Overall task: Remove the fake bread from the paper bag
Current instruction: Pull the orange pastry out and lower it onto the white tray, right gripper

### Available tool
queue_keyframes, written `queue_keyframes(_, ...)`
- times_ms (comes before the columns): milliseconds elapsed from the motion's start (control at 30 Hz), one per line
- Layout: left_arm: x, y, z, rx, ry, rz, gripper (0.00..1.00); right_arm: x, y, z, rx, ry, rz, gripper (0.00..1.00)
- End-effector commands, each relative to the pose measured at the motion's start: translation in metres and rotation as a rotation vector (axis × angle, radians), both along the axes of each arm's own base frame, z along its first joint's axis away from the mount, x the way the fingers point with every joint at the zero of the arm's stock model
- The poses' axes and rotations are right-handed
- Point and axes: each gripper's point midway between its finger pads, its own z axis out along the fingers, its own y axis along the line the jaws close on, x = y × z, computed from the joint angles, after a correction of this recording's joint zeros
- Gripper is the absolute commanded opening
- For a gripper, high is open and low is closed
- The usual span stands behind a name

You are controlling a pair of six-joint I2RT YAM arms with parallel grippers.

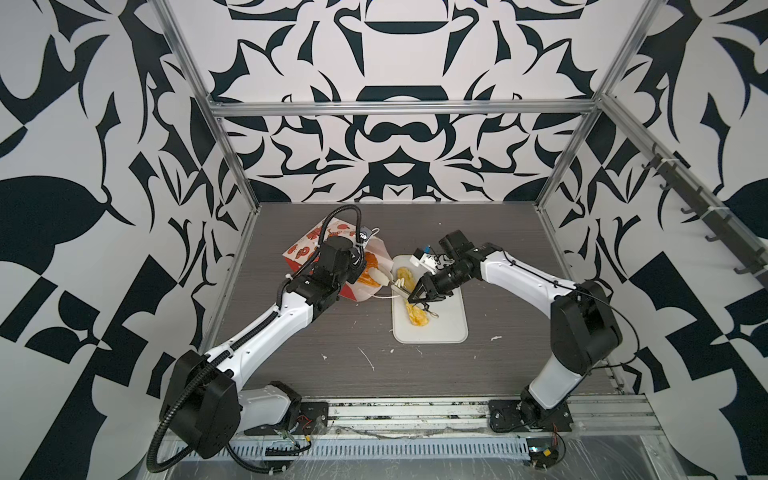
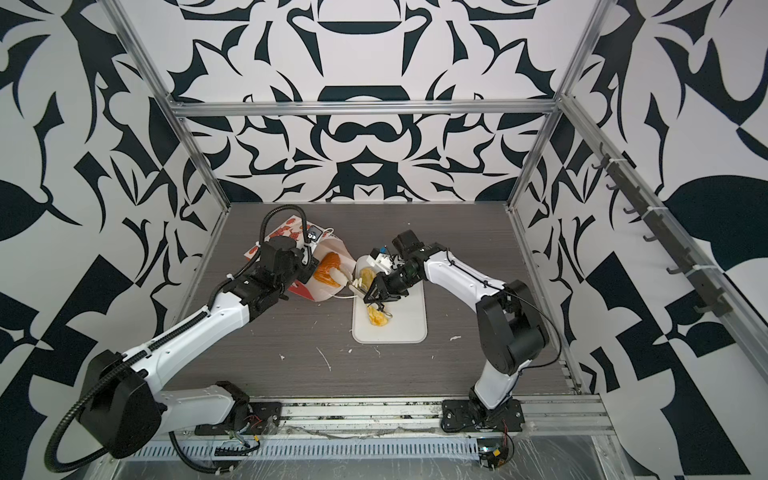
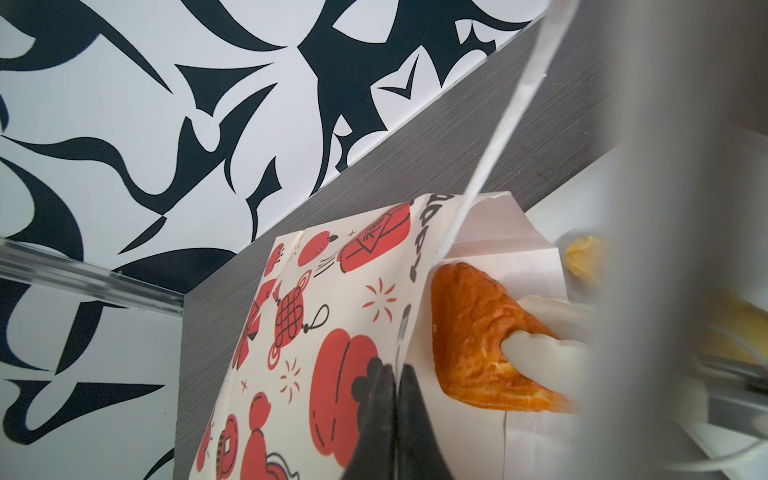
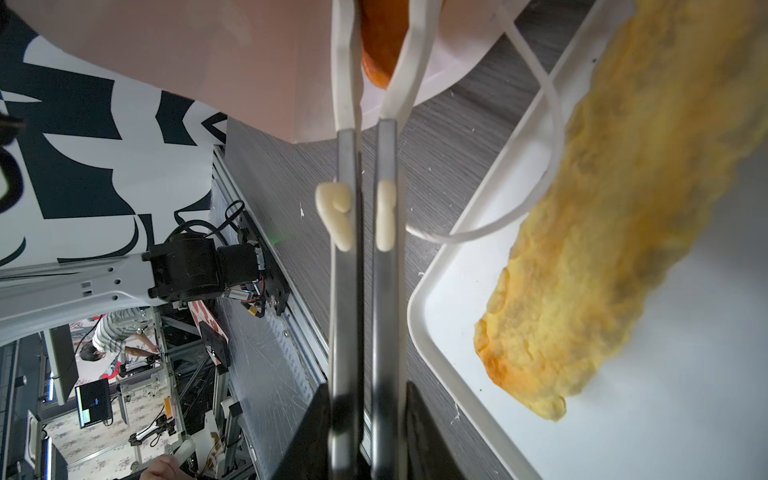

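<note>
White shells with screw holes and black joint housings cover the left arm (image 1: 257,328) and right arm (image 1: 511,282). The left tool (image 3: 394,368) and right tool (image 4: 365,395) are black. A ribbed black conduit (image 1: 165,417) lines the left arm.

In both top views the paper bag (image 1: 307,249) lies centre-left, 1 pastry (image 1: 372,262) in its mouth; the tray (image 1: 449,324) just right holds 1 pastry (image 1: 417,318).

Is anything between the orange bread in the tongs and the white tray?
Nothing solid. The orange-brown toy pastry, pinched by white-tipped metal tongs, sits at the mouth of the red printed paper bag, beside the white rectangular tray. Only the white cord handle loops over the tray's rim.
</note>
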Motion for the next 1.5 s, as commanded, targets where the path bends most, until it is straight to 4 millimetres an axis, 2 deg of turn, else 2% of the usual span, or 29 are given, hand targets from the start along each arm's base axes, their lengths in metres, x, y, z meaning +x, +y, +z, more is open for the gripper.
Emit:
queue_keyframes(0,0.008,0.004,-0.006,0.006,-0.004,0.047,0.0,-0.006,-0.011,0.026,0.027,-0.084,-0.004,0.0)
queue_keyframes(633,0.019,0.004,-0.003,0.005,-0.021,0.087,0.0,-0.031,-0.103,0.047,-0.101,-0.255,-0.284,0.0)
queue_keyframes(833,0.017,0.004,0.0,-0.008,-0.03,0.082,0.0,-0.037,-0.121,0.023,-0.166,-0.218,-0.341,0.0)
queue_keyframes(1200,0.015,0.007,0.002,-0.001,-0.038,0.085,0.0,-0.05,-0.133,-0.023,-0.21,-0.12,-0.401,0.0)
queue_keyframes(1467,0.015,0.007,0.002,-0.005,-0.042,0.084,0.0,-0.058,-0.137,-0.029,-0.246,-0.036,-0.434,0.02)
